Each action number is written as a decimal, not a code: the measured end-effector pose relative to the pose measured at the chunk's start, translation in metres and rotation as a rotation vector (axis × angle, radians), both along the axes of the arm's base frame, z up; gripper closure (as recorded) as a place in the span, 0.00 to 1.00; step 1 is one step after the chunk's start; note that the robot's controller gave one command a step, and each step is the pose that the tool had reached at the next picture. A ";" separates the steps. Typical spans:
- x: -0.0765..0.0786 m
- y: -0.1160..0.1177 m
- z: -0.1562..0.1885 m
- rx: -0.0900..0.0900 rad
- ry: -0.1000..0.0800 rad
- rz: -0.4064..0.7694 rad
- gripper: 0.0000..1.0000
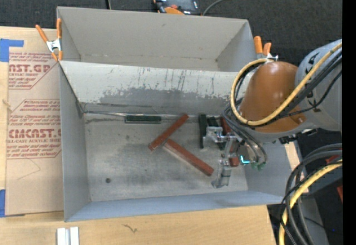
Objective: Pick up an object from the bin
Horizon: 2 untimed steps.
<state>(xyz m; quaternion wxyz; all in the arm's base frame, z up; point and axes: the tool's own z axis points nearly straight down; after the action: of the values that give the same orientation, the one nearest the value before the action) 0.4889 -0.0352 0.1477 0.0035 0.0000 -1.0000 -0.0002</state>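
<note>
item: grey metal bin (150, 79), carrying three flat, reddish-brown, wood-like strips, a dark flat bar (143, 119) by the back wall and a black upright block (203, 130).
step, as judged: approach. the jaws are hanging low at the right end of the lower strip (189, 158), which is lying mid-floor and meeting the upper strip (168, 133).
jaw opening: cannot tell.
next: probably settling astride that end, then closing.
obscured: the orange wrist cover (270, 96) and cables are hiding the bin's right corner.
</note>
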 end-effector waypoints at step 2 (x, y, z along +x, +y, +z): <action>0.007 0.001 -0.078 0.000 -0.007 -0.124 1.00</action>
<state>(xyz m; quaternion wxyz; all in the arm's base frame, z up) 0.4961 -0.0344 0.0693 0.0002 -0.0619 -0.9981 -0.0002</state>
